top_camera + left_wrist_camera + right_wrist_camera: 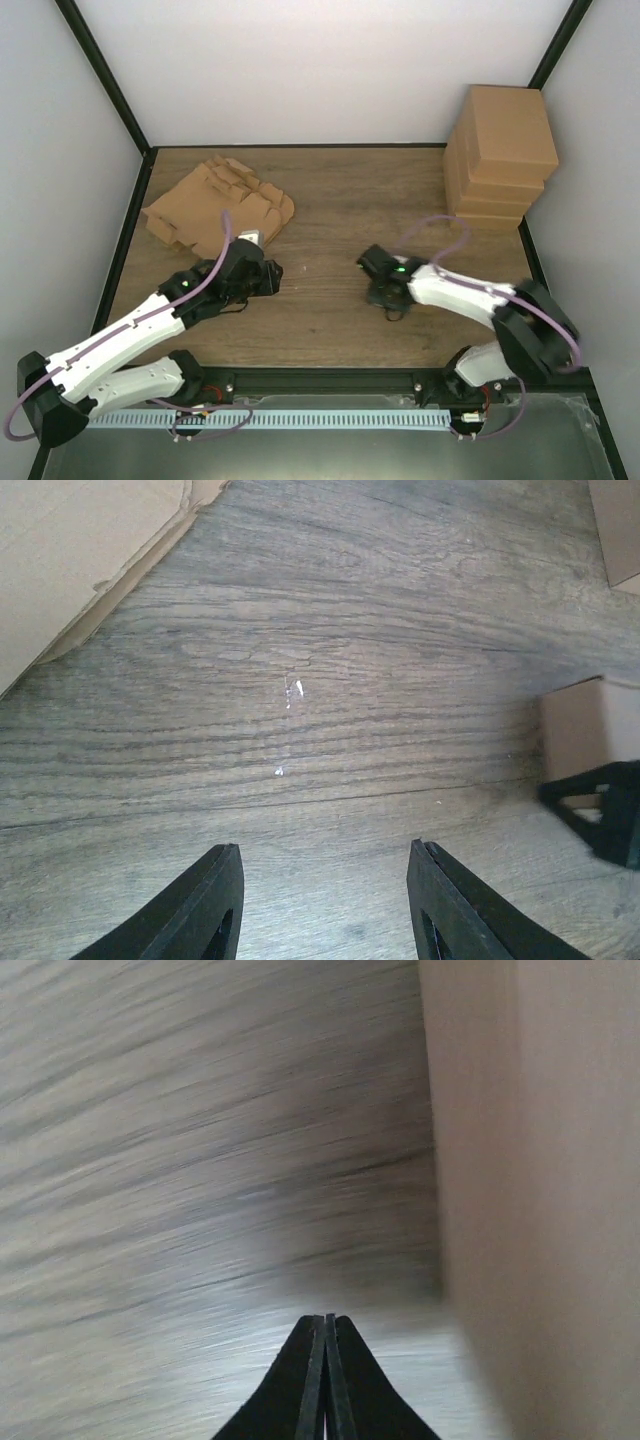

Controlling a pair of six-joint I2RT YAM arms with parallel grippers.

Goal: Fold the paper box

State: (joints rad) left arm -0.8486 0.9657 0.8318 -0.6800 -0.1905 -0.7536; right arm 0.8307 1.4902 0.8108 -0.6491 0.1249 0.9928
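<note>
- Two hands hover over the middle of the table (330, 200), and neither carries anything.
- We see the left hand (325, 865) with its fingers spread and only bare wood between them.
- We see the right hand (324, 1322) pressed together on nothing; its own view is blurred.
- We find the pile of flat paper boxes (215, 205) in the far-left corner, its long axis slanting from the left edge toward the middle.
- From the left hand, the pile lies just beyond, toward the far left, near but not touching.
- We judge the left arm much the nearer. The right hand is well apart from the pile, closer to the stack of folded boxes (500, 150) in the far-right corner.
</note>
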